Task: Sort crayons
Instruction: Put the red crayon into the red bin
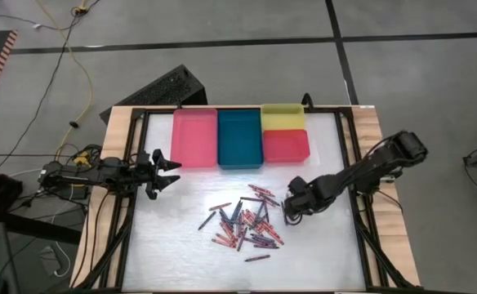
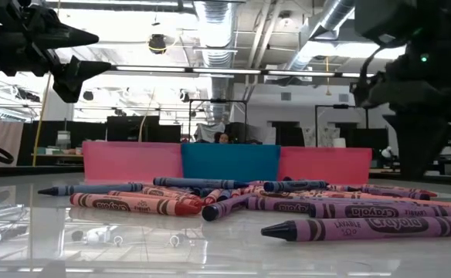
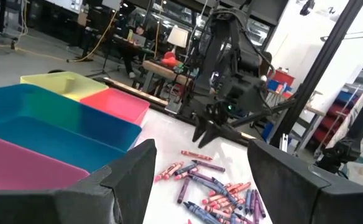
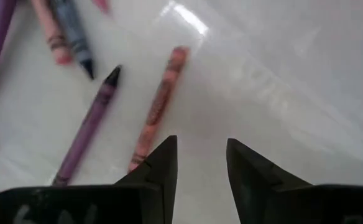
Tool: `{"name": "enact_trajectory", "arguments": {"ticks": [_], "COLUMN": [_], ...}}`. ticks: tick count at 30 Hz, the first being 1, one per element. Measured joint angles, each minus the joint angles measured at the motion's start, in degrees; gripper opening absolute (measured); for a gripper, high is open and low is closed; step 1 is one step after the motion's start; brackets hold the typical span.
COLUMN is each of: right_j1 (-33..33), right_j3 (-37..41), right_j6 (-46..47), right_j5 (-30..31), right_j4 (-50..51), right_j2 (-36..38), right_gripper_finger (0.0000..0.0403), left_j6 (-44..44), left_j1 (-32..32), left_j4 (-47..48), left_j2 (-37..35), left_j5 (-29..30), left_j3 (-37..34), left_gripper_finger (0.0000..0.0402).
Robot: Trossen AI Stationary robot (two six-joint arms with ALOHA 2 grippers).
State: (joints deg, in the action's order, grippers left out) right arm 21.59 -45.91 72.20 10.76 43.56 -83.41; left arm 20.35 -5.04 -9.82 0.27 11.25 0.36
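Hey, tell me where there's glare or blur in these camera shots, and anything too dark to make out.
Low view: the grippers are dark silhouettes against bright ceiling lights, and the glossy table mirrors the crayons. Right wrist view: a white glare patch on the table beyond the right gripper, with nearby crayons soft. Left wrist view: the left gripper looms blurred. High view: evenly lit.

Setting: robotics lab or open industrial workspace. Evidence: exposed silver ducts [image 2: 218, 23] and pipes across the ceiling; grey concrete floor [image 1: 222, 24] marked with dark tape lines; loose yellow cable [image 1: 75, 49] trailing over it; rows of desks with dark monitors [image 2: 129, 127] behind the counter [image 1: 320, 245]; black metal frame posts [image 3: 330, 56].
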Motion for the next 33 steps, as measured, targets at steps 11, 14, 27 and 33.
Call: {"name": "enact_trajectory", "arguments": {"ticks": [11, 14, 27, 33], "right_j1": [0.03, 0.02, -2.16, -3.33], "right_j3": [-0.04, -0.04, -0.09, -0.31], "right_j6": [0.62, 3.23, 2.68, 2.43], "right_j5": [-0.13, -0.07, 5.05, 4.85], "right_j4": [-7.46, -7.62, -10.04, -10.66], "right_j2": [-1.61, -1.61, -5.4, -8.72], "right_gripper_finger": [0.0134, 0.0134, 0.0134, 0.0134], "left_j6": [0.43, 0.43, 1.21, 2.16], "left_j1": [0.0, 0.0, 0.0, 0.0], "left_j4": [0.21, 0.36, 3.34, 3.7], "left_j2": [0.0, 0.0, 0.0, 0.0], "left_j5": [-0.31, -0.31, -0.14, -0.07], "left_j3": [0.0, 0.0, 0.0, 0.0], "left_gripper_finger": [0.0245, 0.0245, 0.0245, 0.0245]}}
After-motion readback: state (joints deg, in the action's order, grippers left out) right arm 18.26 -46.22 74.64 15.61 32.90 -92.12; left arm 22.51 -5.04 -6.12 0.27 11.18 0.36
